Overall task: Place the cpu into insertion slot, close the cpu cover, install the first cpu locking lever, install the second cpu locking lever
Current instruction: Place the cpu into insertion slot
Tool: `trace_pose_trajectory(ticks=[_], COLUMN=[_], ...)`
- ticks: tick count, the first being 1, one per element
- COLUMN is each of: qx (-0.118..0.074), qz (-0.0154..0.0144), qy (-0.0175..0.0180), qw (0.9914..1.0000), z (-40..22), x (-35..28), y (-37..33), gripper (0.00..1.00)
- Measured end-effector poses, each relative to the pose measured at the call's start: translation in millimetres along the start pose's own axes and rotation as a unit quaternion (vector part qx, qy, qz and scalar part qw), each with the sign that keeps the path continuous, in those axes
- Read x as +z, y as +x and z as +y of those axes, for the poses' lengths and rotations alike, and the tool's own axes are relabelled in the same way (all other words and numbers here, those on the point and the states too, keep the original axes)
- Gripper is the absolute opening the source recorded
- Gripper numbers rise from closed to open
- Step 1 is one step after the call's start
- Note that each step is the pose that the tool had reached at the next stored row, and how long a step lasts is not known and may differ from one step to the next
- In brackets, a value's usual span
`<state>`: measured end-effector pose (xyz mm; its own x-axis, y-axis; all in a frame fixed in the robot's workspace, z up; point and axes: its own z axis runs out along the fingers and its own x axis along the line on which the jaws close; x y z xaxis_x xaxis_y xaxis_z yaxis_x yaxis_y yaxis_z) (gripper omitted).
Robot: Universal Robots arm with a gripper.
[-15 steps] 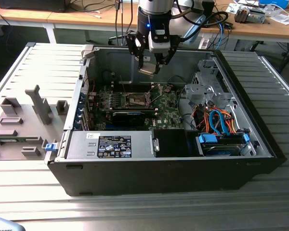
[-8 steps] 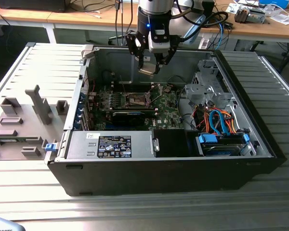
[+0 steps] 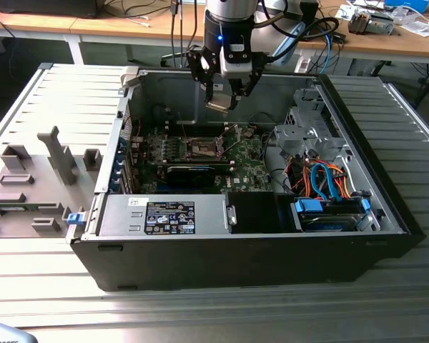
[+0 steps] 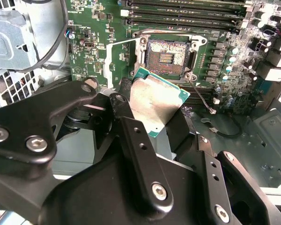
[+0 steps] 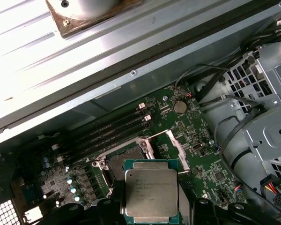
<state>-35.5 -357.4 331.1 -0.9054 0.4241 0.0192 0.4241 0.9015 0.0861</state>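
Observation:
My gripper (image 3: pixel 220 98) hangs inside the open computer case, shut on the cpu (image 3: pixel 219 106), a flat square chip with a silvery-grey top. In both wrist views the cpu (image 4: pixel 155 99) (image 5: pixel 151 193) sits between my black fingers (image 4: pixel 139 150), held by two opposite edges. The insertion slot (image 3: pixel 202 148) (image 4: pixel 167 55) lies open on the green motherboard, below the chip and apart from it. In the first wrist view the chip covers part of the slot (image 5: pixel 119 165). The metal cpu cover (image 4: pixel 113 60) (image 5: pixel 172 143) stands swung up beside the slot.
The case (image 3: pixel 386 214) lies on its side on a ribbed metal table. Memory slots (image 5: pixel 114 129) run beside the socket. A metal drive cage (image 3: pixel 309 132) with orange and blue cables stands at the exterior view's right. Grey fixtures (image 3: pixel 57 153) sit outside the case at the left.

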Motion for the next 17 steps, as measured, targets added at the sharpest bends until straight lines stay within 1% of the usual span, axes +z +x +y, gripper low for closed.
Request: trace_pose_trajectory(ticks=[17], qx=[0.007], qz=[-0.0005], qy=[-0.0001], qw=[0.99998], z=[0.0], x=[0.0], y=[0.0], gripper=[0.54])
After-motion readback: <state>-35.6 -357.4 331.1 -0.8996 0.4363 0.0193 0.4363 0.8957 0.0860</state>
